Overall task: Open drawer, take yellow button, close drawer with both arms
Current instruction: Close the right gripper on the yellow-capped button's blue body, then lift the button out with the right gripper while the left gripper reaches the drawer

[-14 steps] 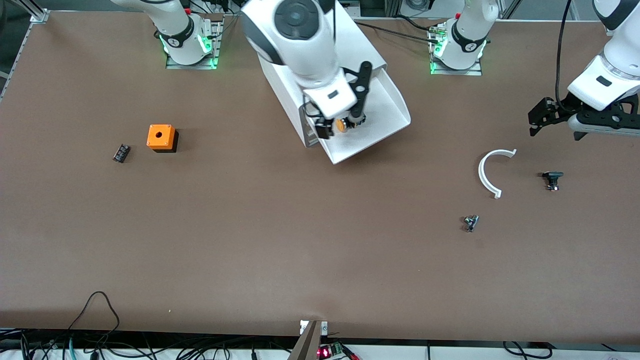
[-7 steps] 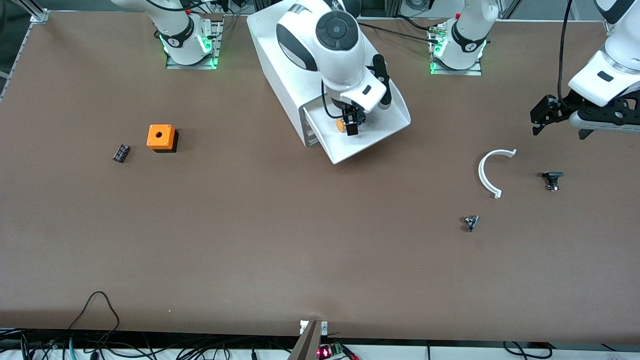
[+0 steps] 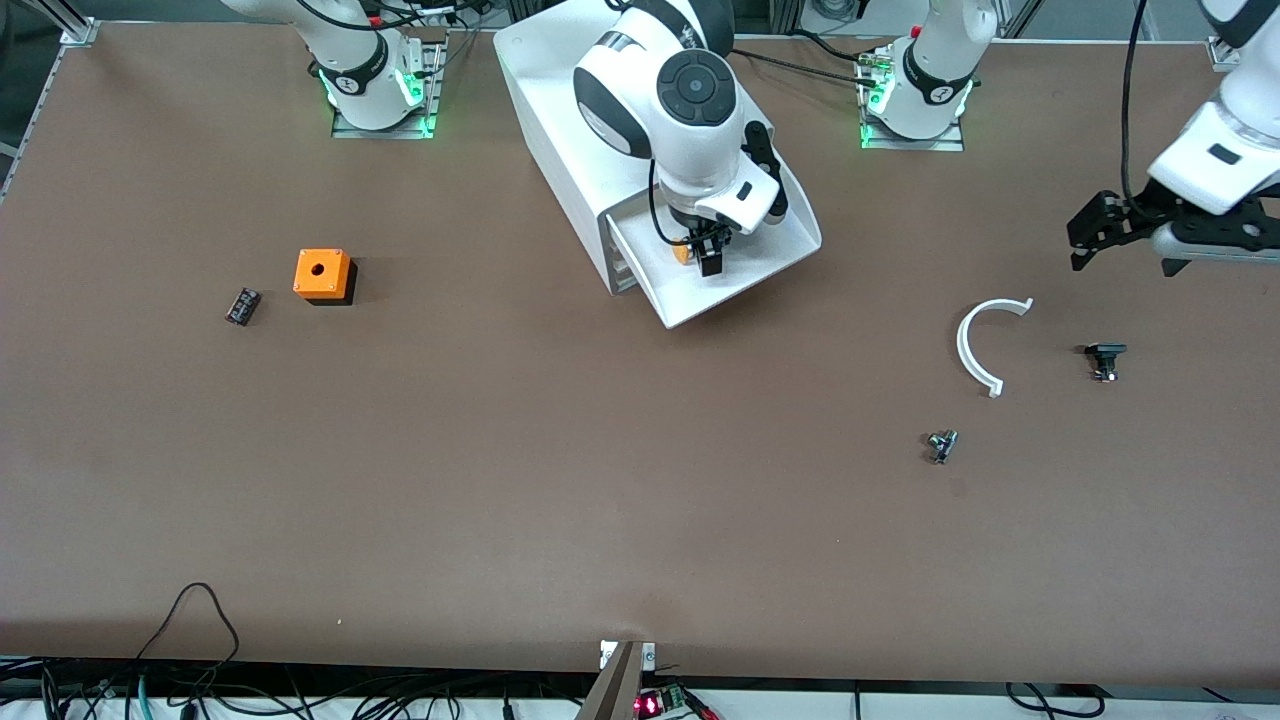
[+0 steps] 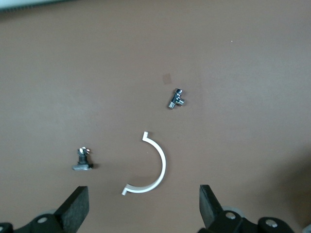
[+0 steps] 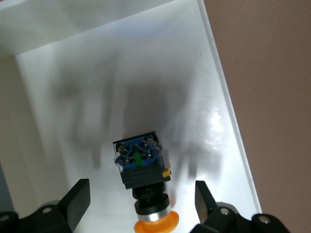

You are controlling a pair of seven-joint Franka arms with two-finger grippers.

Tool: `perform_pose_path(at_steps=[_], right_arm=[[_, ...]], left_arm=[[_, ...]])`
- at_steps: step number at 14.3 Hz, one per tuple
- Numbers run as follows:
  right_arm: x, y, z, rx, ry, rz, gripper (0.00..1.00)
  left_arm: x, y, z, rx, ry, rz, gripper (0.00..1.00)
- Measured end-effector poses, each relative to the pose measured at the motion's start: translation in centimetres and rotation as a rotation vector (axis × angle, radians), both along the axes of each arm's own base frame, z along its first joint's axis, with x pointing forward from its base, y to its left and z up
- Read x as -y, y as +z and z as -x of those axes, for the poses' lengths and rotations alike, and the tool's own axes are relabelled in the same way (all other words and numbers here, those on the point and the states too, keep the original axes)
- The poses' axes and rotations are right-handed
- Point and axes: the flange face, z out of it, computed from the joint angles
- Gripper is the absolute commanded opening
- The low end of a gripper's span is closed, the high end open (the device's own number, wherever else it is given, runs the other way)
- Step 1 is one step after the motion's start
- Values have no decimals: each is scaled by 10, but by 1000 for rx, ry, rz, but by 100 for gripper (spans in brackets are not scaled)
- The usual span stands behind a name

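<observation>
Orange-capped, with a black collar and a blue-black terminal body, the button (image 5: 144,187) is seen lying on its side in the pulled-out white drawer (image 3: 760,250). The right gripper (image 3: 703,250) is held over it, jaws spread wide. The left gripper (image 3: 1125,235), jaws open and empty, waits above the brown surface (image 3: 560,480).

Right gripper (image 3: 703,253) reaching down into the drawer (image 3: 760,245), fingers (image 5: 77,200) spread. Left gripper (image 3: 1128,240) parked toward the left arm's end, fingers apart.
</observation>
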Motion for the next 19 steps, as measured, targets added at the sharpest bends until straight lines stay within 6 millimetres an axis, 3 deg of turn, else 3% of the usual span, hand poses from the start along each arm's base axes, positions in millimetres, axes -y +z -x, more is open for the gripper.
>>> perform_pose_path(at_steps=[2,8,13,15,19], right_arm=[[-3,-3,4,5,8,8,63],[-3,-9,2,15,62,14,33],[-4,-2,0,30,64,1,24],[-1,17,-7,61,51,-21,22],[32,90,-32,124,-118,-82,22]], left_arm=[[-11,0,1,-6,30,23,100],[-5,2,1,-6,37,29,100],[-3,3,1,-3,36,30,100],[-2,4,0,-1,35,31,100],[26,1,-2,1,79,53,100]])
